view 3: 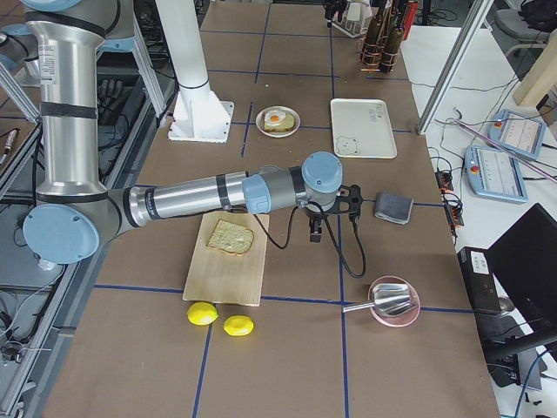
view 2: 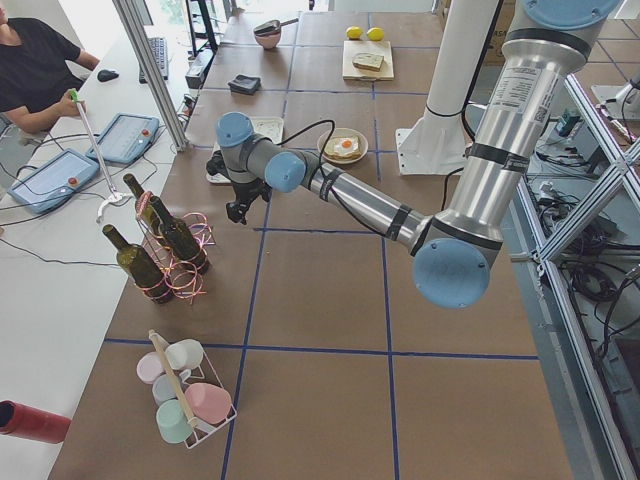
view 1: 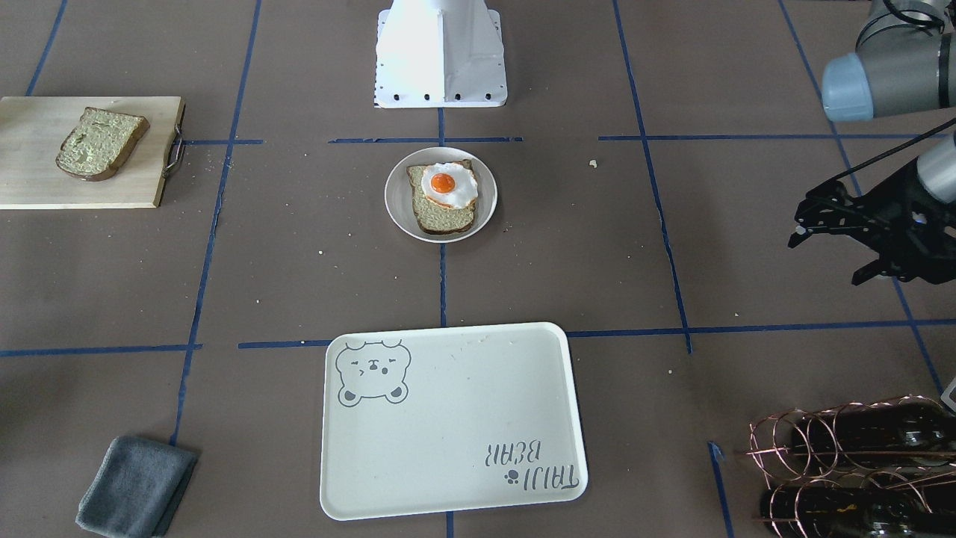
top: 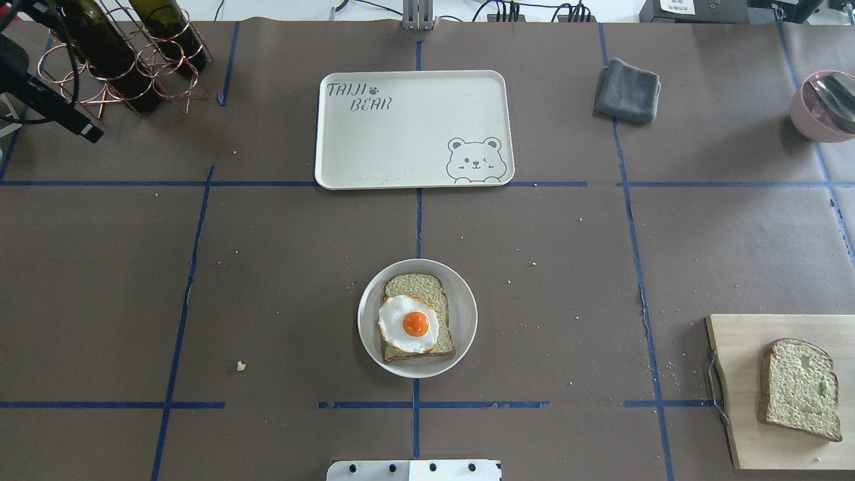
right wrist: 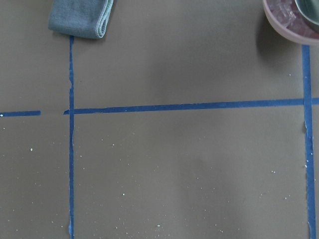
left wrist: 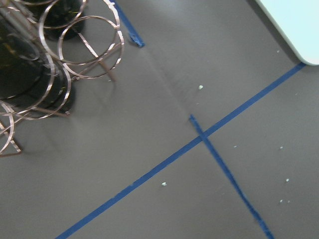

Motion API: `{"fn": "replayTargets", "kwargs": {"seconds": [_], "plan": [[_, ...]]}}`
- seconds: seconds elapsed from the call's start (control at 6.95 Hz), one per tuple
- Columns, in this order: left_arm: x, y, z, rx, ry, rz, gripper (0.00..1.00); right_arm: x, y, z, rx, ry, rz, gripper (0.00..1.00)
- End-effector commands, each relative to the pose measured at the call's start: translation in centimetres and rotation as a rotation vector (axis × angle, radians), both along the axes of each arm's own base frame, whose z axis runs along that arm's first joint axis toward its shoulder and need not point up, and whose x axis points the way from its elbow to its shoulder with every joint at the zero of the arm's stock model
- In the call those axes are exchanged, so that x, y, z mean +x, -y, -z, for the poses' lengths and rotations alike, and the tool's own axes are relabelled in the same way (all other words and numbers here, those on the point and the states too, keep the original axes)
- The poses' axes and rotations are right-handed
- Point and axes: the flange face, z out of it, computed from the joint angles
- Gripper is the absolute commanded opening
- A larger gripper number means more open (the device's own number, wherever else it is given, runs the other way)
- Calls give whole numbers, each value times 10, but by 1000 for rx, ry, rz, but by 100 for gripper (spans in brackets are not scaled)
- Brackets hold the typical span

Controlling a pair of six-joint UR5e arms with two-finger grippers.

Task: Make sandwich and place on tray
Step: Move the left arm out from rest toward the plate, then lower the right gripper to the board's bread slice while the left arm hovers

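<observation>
One bread slice (view 1: 442,213) lies on a small round cream plate (view 1: 396,198) at the table's middle, with the fried egg (view 1: 448,185) on top. The second slice (view 1: 101,142) lies on the wooden board (view 1: 30,164) on my right side. The cream bear tray (view 1: 463,403) is bare on the far side. My left gripper (view 1: 821,261) hovers open and empty near the wine rack, far from the food. My right gripper (view 3: 326,213) hangs beside the board; it is open.
A copper wire rack with dark bottles (view 1: 859,463) stands at the far left corner. A folded grey cloth (top: 626,91) lies far right, and a pink bowl (top: 818,107) with a metal spoon sits beyond it. Two lemons (view 3: 218,319) lie by the board.
</observation>
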Motion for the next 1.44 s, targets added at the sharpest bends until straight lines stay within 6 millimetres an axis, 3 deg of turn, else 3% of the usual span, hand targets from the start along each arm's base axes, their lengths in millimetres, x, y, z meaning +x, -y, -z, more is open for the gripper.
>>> {"fn": "replayTargets", "kwargs": {"seconds": [0.0,0.29,0.43,0.58,0.86,1.3], "plan": [[56,-17,42,-118,-136,139,100,-33,-54,-24,5,-77,-10,100],[99,-37,63,-194,-175,186,100,-40,-113,-54,-18,-59,-76,100],[125,-49,86,-217,-186,221,100,-43,-132,-63,-52,-56,-96,99],[150,-65,104,-263,-206,218,100,-59,-149,-67,-70,-66,-119,98],[169,-85,128,-295,-235,229,100,-108,-190,-74,-83,-91,-124,99],[188,-98,132,-306,-232,240,100,-131,-237,-99,-91,-106,-100,98]]}}
